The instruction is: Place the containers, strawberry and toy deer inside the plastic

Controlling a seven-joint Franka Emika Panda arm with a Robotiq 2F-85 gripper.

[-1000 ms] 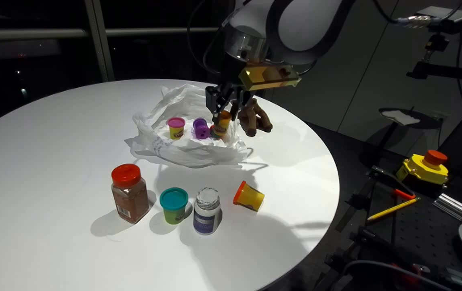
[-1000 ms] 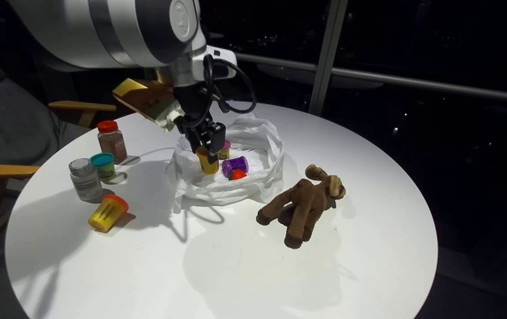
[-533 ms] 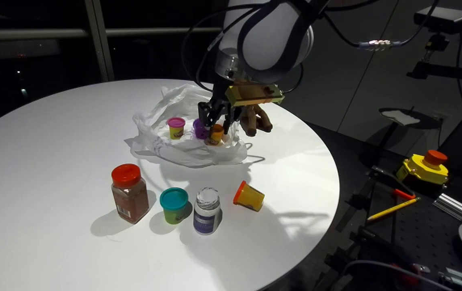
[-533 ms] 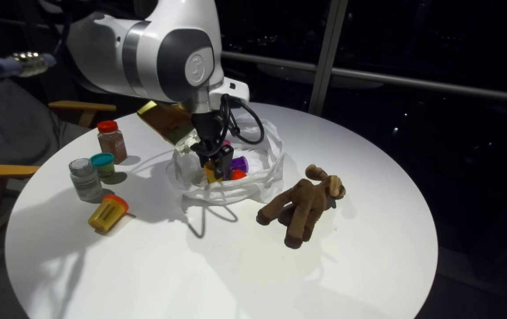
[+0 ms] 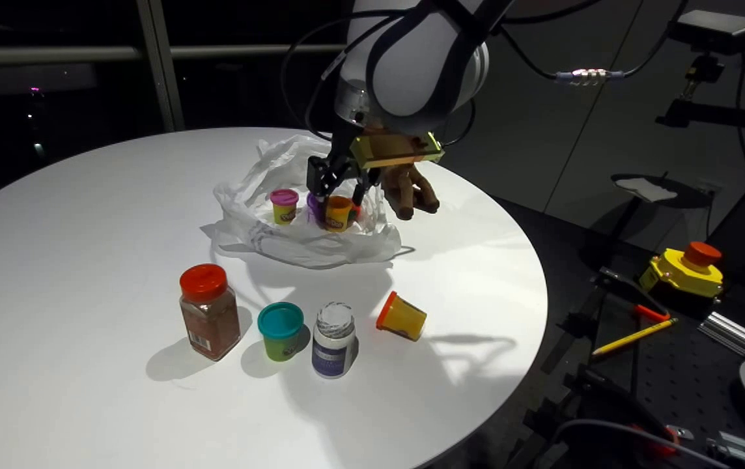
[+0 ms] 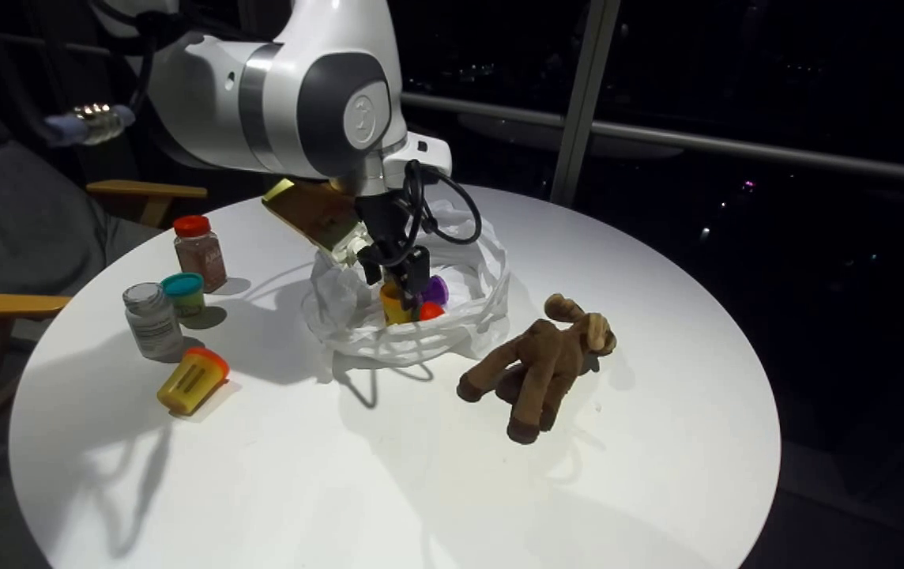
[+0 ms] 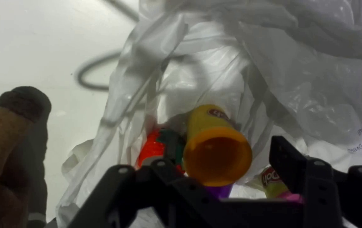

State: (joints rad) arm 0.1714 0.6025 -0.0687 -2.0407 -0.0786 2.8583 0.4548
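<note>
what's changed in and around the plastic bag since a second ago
The gripper has come down into the plastic bag, leftward in an exterior view, and opened, letting go of the orange-topped tub, which now stands inside. The purple container looks nudged. The toy deer, spice jar, teal-lidded tub, white bottle and tipped yellow tub stayed put.

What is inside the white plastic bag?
An orange-topped yellow tub, a pink-lidded tub, a purple container and a strawberry. What lies beneath them is hidden.

Off the white table [image 5: 99, 241] are a grey chair [image 6: 17, 225] and a yellow pencil [image 5: 635, 337].
</note>
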